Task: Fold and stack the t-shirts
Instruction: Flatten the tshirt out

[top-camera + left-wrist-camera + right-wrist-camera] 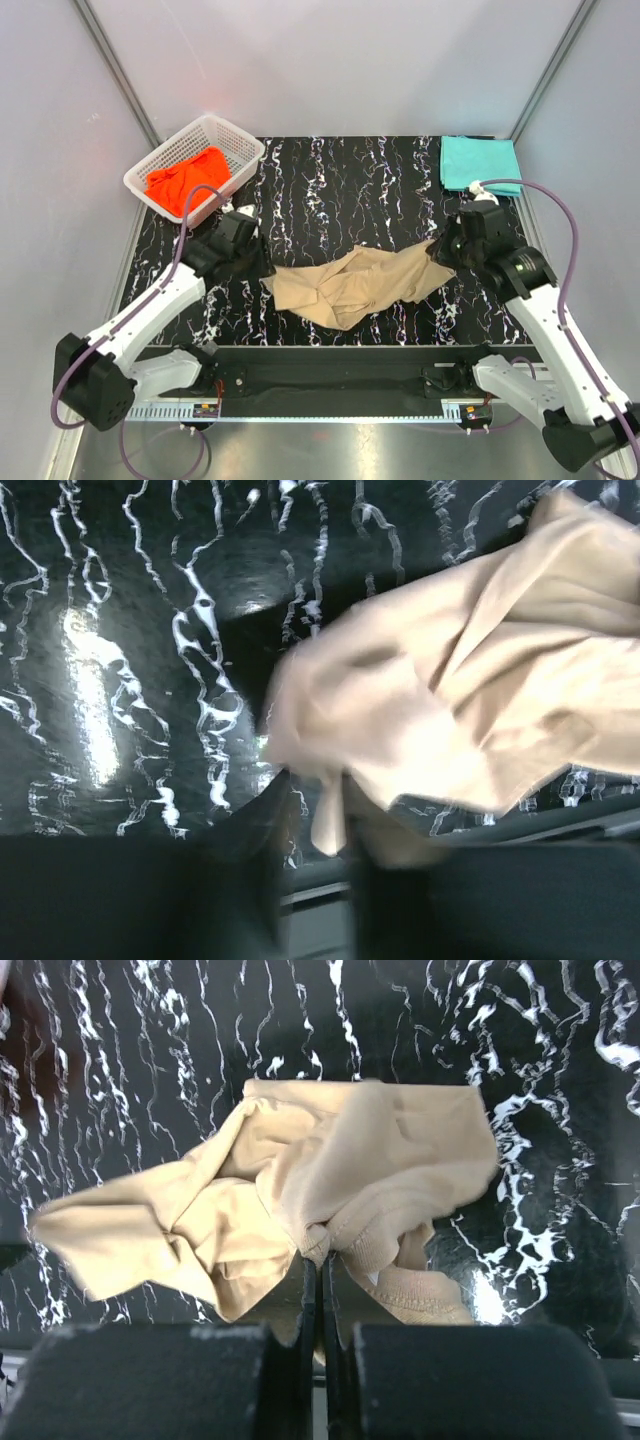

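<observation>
A: How far along is the folding and stacking being judged to be?

B: Going from the left: an orange-red t-shirt (187, 180) is being kept bunched up in the white basket (236, 133) at the far left of the desk (340, 190), not yet folded. A tan t-shirt (350, 285) is lying crumpled near the front middle and is being worked on now. At the far right corner a teal t-shirt (478, 162) is lying flat as a neat rectangle, so it is being counted as folded. One of three seems done, and no stack is being built yet.

A: How is the tan one being held?

B: At its left end the left jaws are standing a little apart, with a flap of cloth hanging between them. The wrist view is blurred, so whether that flap is being pinched cannot be told. At its right end the right jaws are being kept closed tight on a bunched edge.

A: And which way is it being laid?

B: Its long axis is running left to right across the desk, with the right end lying slightly farther back than the left. Collar and hem cannot be told apart in the folds, so which way the neck is pointing is being left unsaid.
</observation>
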You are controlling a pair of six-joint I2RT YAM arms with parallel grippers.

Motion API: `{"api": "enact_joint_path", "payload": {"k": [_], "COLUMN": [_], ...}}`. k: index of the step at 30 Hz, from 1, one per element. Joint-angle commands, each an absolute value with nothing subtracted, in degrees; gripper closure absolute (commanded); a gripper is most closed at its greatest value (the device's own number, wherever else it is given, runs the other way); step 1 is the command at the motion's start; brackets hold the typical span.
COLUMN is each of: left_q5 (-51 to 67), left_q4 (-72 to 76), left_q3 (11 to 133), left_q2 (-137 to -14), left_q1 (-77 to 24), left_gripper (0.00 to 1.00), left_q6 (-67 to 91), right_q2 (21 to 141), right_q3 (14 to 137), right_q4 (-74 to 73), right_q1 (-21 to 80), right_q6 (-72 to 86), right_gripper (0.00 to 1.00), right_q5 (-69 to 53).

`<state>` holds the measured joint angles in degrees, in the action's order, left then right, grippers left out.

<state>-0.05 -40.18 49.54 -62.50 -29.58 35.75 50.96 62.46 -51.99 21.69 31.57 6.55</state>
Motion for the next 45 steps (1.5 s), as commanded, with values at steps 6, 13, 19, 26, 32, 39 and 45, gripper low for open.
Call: {"api": "enact_joint_path", "payload": {"k": [6, 13, 19, 26, 32, 39, 45], "left_q5": [-16.53, -11.33, -10.47, -10.73, -18.26, -34.18, -34.63], "left_q4": [-38.94, -34.79, -32.53, -31.02, -35.85, -48.76, -50.54], "left_q3": [59.23, 58.35, 55.65, 55.63, 55.81, 61.25, 59.43], "left_q2": [-65.91, -75.29, -77.70, -84.01, -87.10, -85.44, -76.84], "left_q1": [-43.49, -52.03, -53.96, -53.96, -54.05, -52.83, -42.22], "left_gripper": [0.35, 0.35, 0.44, 0.44, 0.45, 0.77, 0.90], "left_q6": [29.54, 28.65, 25.75, 25.66, 29.26, 34.10, 36.82], "right_q2": [61.24, 57.93, 55.55, 55.63, 55.64, 55.11, 55.99], "right_q3": [64.24, 57.31, 54.23, 54.14, 54.32, 54.32, 54.67], "right_q4": [-42.19, -38.85, -39.02, -37.97, -38.23, -39.11, -40.52], "right_q1": [21.45, 21.53, 21.45, 21.53, 21.53, 21.45, 21.45], "right_q6": [29.36, 31.29, 30.94, 30.76, 29.80, 29.18, 29.00], "right_gripper": [1.00, 1.00, 1.00, 1.00, 1.00, 1.00, 1.00], "right_q5": [2.64, 1.14, 0.79, 0.26, 0.18, 2.45, 7.38]}}
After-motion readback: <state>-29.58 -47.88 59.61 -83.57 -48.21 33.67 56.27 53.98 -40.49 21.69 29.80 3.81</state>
